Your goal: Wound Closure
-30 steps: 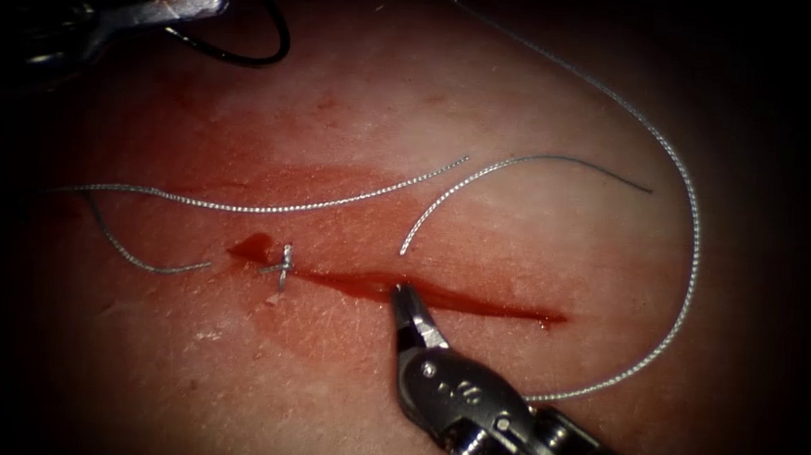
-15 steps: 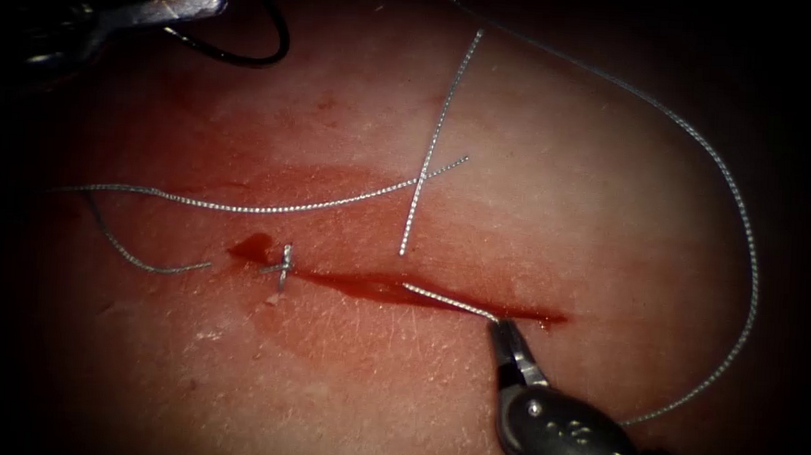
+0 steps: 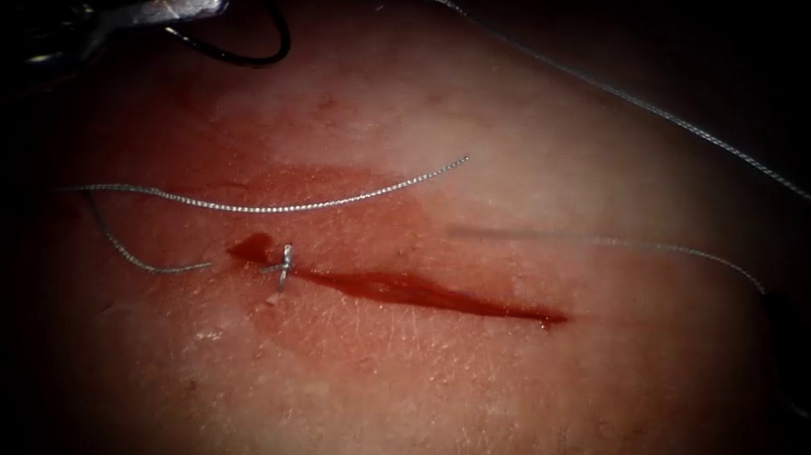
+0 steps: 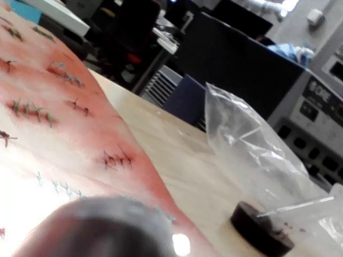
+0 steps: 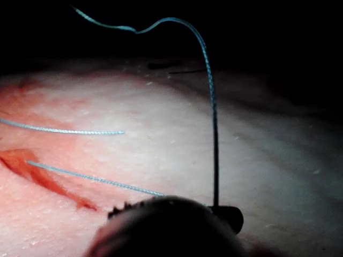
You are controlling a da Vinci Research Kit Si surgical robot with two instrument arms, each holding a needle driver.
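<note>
The left arm's silver needle driver [image 3: 172, 7], jaws closed, holds the dark curved needle [image 3: 248, 53] clear of the pink tissue [image 3: 397, 394] at its far-left corner. The braided grey thread [image 3: 608, 241] runs slack rightward above the red cut [image 3: 420, 295] toward the right tool [image 5: 225, 214], whose grip cannot be told.

Red fluid [image 3: 439, 297], silvery braided thread [image 3: 268, 207]
</note>
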